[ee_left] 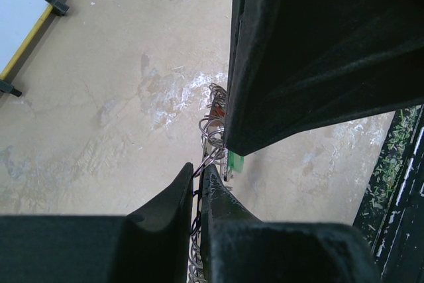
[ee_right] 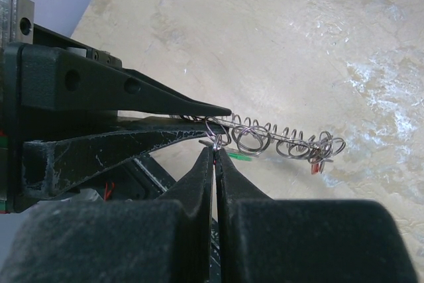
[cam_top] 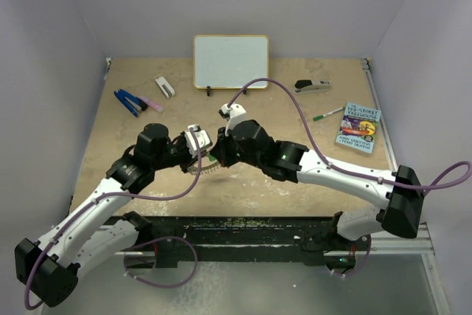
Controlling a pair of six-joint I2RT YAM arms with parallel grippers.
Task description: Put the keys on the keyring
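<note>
The keyring (ee_right: 285,138) is held off the table, edge-on, with its fringe of wire loops showing. It also shows in the top view (cam_top: 209,168) and the left wrist view (ee_left: 212,127). My left gripper (ee_left: 197,175) is shut on the ring's rim, and its fingers (ee_right: 165,107) reach in from the left. My right gripper (ee_right: 214,152) is shut on a small wire loop at the ring's near end. The green-headed key (ee_right: 241,157) hangs just beside my right fingertips and also shows in the left wrist view (ee_left: 235,162). The red-headed key (ee_right: 317,167) hangs at the ring's far end. Both grippers meet at mid-table (cam_top: 210,154).
A whiteboard (cam_top: 230,60) stands at the back. A stapler (cam_top: 313,86), a green-capped pen (cam_top: 327,113) and a book (cam_top: 360,127) lie to the right. A blue tool (cam_top: 130,102), a pink piece (cam_top: 153,101) and a white piece (cam_top: 165,87) lie back left.
</note>
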